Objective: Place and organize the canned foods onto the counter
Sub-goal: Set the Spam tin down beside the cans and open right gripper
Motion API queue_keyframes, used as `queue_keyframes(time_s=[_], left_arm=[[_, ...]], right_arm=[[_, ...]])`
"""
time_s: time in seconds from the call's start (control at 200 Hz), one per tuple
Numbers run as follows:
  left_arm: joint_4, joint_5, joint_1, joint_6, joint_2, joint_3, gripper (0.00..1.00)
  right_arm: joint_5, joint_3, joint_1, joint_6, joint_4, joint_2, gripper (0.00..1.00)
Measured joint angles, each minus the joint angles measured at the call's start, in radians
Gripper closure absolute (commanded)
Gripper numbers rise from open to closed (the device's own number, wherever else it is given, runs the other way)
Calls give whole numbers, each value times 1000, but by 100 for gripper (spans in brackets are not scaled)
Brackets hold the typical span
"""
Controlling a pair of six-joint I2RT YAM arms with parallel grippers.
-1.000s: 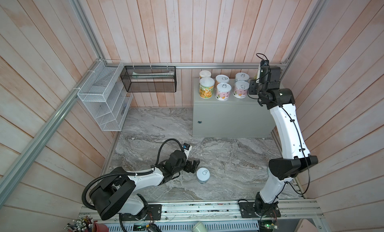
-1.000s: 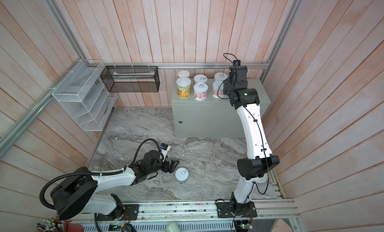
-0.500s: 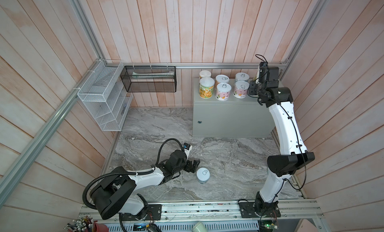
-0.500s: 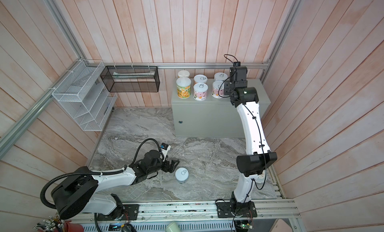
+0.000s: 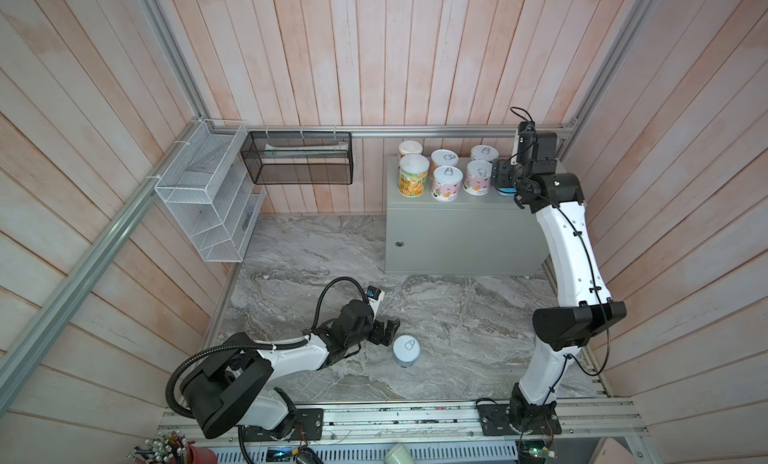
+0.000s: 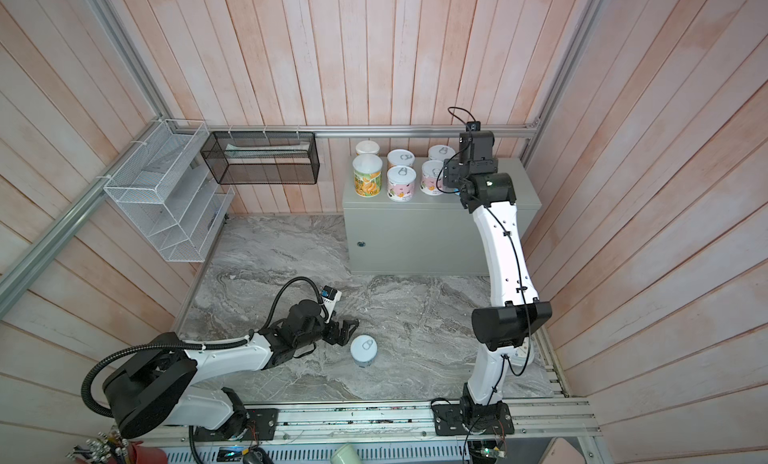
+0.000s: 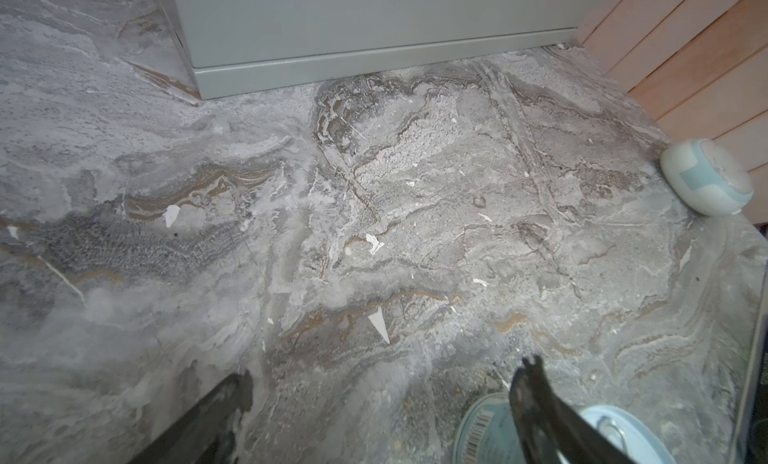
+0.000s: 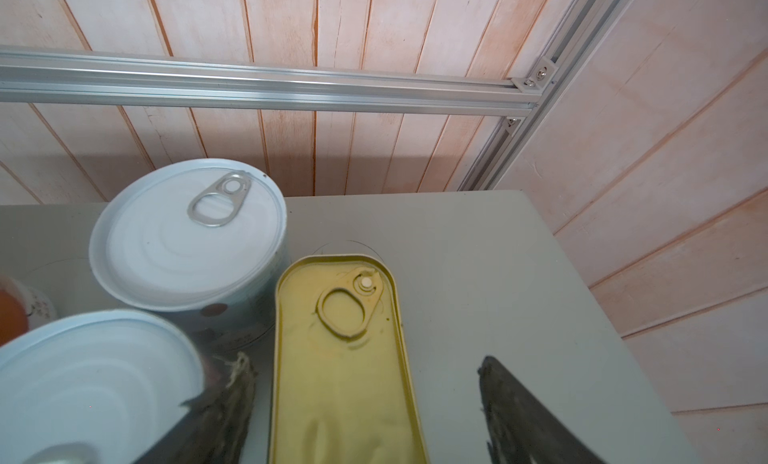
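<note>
In both top views the desk [image 5: 465, 241] sat at 1 o'clock of the marble floor [image 5: 457, 316], hard against the back wall. Six cans [image 5: 447, 182] stood upright on top, two rows of three, packed toward its 9 o'clock end. The right claw [image 5: 505, 179] hung just at 3 o'clock of those rows, and what lay under it was hidden from up here.

Down at 6 o'clock a pale-blue can [image 5: 406, 349] stood upright on the floor. The left claw [image 5: 386, 332] was just beside it at 10 o'clock, spread wide and gripping nothing.

The black mesh basket [image 5: 297, 158] at 11 o'clock held a pale flat item [image 5: 299, 152]. What sat in the white wire rack [image 5: 199, 200] at 10 o'clock, I couldn't tell.

Left wrist view: the fingers [image 7: 224, 399] were well apart over the floor, one crossing in front of the pale-blue can [image 7: 482, 428].

Right wrist view: the gold tin [image 8: 340, 358] lay flat on the desk between the right claw's parted fingers [image 8: 519, 412]. A gap showed on each side, so the claw held nothing. Two of the cans [image 8: 187, 237] stood just beside the tin.
</note>
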State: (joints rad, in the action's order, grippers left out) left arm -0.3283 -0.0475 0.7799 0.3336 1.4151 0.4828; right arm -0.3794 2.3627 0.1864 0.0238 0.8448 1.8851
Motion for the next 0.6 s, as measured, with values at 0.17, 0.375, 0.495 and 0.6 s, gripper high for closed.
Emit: queue_keyframes(time_s=[0.17,0.375,0.495,0.6], left_arm=[[0,0,0,0,8,1,0],[0,-1,0,0,21,8,0],[0,-1,0,0,22,11,0],[0,-1,0,0,23,12,0]], right_arm=[[2,-26,0,11,-22,-14,22],[13,-230,0,38,-105,-148,29],[16,-322,0,53,-143,-230,40],[18,-346,0,62,-161,-266,46]])
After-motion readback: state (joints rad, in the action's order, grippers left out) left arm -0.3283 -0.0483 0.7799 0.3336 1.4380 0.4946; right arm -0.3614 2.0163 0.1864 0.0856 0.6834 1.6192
